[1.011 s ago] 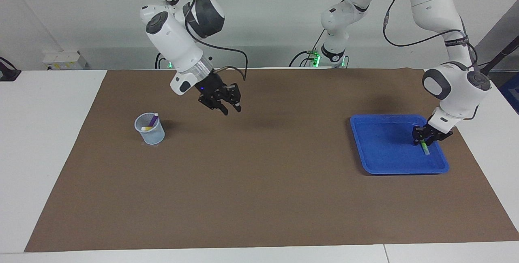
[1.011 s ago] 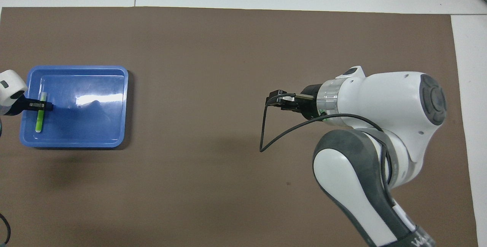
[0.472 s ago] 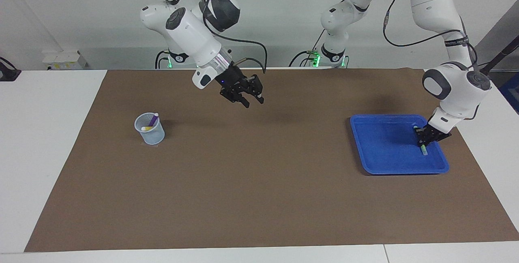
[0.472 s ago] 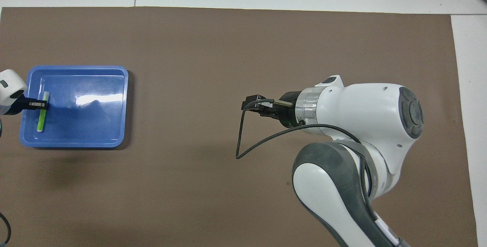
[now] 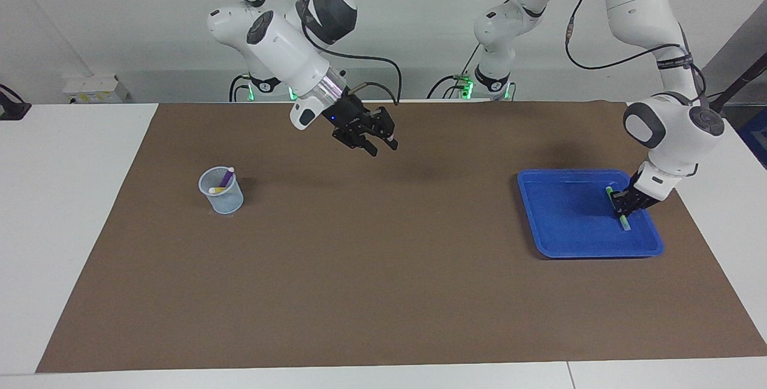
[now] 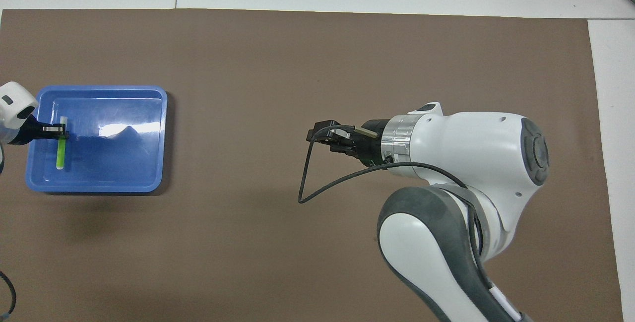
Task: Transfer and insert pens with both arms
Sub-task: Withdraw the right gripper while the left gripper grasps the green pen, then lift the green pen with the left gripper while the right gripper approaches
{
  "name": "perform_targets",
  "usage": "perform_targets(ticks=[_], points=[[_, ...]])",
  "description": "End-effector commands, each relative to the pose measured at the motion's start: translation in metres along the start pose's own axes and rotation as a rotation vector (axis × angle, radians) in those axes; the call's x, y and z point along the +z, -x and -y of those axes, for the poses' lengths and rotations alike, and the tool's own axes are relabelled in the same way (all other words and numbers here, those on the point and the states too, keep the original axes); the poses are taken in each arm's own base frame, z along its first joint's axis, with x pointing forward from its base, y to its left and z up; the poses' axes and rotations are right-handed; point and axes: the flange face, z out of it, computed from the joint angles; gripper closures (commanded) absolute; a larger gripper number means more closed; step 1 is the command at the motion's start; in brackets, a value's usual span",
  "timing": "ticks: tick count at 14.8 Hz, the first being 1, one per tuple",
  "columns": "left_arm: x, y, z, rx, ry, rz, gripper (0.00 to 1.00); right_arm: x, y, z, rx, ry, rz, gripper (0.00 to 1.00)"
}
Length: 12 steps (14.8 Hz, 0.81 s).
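**Green pen gripped in the tray, two pens already in the cup**

The left gripper [image 5: 623, 205] is down inside the blue tray [image 5: 563, 239], at the left arm's end of the brown mat [image 5: 383, 293]. Its fingers are closed around the green pen [image 5: 621, 215], which slants with its pale end lower and toward the tray's outer rim. From overhead the same pen [image 6: 60, 152] lies along the tray's [image 6: 149, 183] outer side, with the left gripper [image 6: 57, 131] across its upper end. Whether the pen touches the tray floor I cannot tell.

The right gripper [image 5: 376, 140] hangs in the air over bare mat, between the cup and the tray, tilted downward, its two fingers spread apart and holding nothing. Overhead, it [image 6: 325, 136] sits over the mat's middle.

Toward the right arm's end stands a clear plastic cup [image 5: 222, 197]. The purple pen [image 5: 226, 178] leans upright in it, and the yellow pen [image 5: 217, 189] lies lower inside.

A band on the left arm [image 5: 674, 62] carries small print, too fine to read.
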Motion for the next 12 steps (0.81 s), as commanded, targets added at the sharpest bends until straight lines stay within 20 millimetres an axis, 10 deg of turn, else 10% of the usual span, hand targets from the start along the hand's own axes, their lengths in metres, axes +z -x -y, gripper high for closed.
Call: perform_targets(ticks=[1, 12], points=[[-0.026, -0.012, -0.017, -0.092, 0.022, 0.056, 1.00, 0.000, 0.000, 0.003, 0.093, -0.028, -0.024, 0.36], [-0.141, 0.005, -0.135, -0.731, 0.302, 0.201, 1.00, -0.003, -0.009, -0.007, 0.239, -0.032, -0.049, 0.31]])
